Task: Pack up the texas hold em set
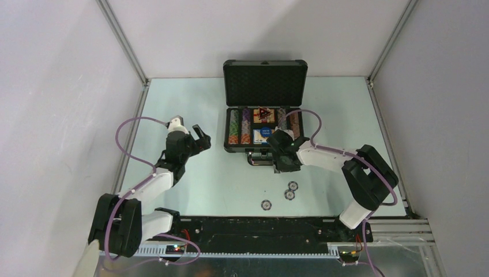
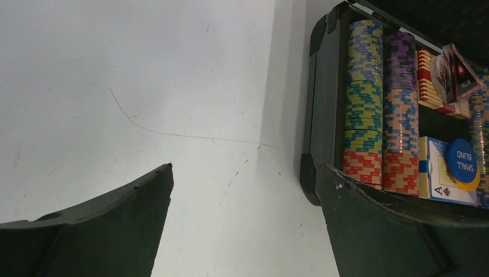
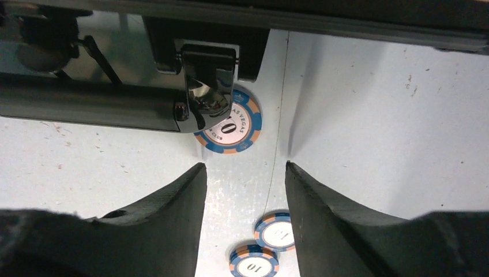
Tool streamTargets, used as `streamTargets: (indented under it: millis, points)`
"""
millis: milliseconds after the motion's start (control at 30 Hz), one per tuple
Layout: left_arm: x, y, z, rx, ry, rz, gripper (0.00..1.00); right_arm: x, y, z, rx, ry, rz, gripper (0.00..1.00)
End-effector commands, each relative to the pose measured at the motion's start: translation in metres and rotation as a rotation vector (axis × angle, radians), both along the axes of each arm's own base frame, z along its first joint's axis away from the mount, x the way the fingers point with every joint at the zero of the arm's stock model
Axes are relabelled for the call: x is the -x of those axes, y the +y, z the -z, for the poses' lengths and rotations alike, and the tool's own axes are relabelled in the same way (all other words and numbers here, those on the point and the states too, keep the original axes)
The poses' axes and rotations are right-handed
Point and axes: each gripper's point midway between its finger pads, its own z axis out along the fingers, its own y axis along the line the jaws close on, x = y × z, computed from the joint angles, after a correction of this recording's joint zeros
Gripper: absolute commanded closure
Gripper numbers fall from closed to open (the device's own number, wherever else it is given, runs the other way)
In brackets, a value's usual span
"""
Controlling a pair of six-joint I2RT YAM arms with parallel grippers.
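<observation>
The dark grey briefcase point(image 1: 237, 109) lies open at the back centre with its lid point(image 1: 265, 83) upright. Rows of striped chips point(image 2: 364, 92) fill it, beside a red card box point(image 2: 428, 81), a dark triangular marker point(image 2: 459, 72) and a blue "small blind" button point(image 2: 463, 163). My left gripper point(image 1: 202, 140) point(image 2: 245, 167) hangs open over bare table, left of the case. My right gripper point(image 1: 284, 160) point(image 3: 243, 166) is open and empty at the case's front. A blue and orange chip point(image 3: 229, 127) lies partly under the latch point(image 3: 204, 86). Two more chips point(image 3: 275, 231) point(image 3: 254, 266) lie below the right fingers.
Three loose chips point(image 1: 293, 186) point(image 1: 289, 194) point(image 1: 266, 204) lie on the table between the case and the arm bases. A blue and white card deck point(image 2: 438, 179) sits in the case under the button. Grey walls close in the table on both sides.
</observation>
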Motion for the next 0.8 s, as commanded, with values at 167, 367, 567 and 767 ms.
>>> streamTargets:
  millis: [167,367,567,767]
  points:
    - [-0.011,-0.004,-0.021,-0.006,-0.066,0.016,0.02,-0.038,0.015,-0.017,-0.138,-0.100,0.004,0.38]
    - [-0.012,-0.004,-0.019,-0.009,-0.061,0.015,0.02,-0.045,0.016,-0.005,-0.107,-0.102,-0.032,0.40]
    - [-0.012,-0.004,-0.019,-0.009,-0.061,0.012,0.02,-0.045,0.016,0.003,-0.082,-0.100,-0.053,0.48]
    - [-0.012,-0.004,-0.018,-0.009,-0.059,0.012,0.02,-0.044,0.015,0.014,-0.060,-0.092,-0.063,0.51]
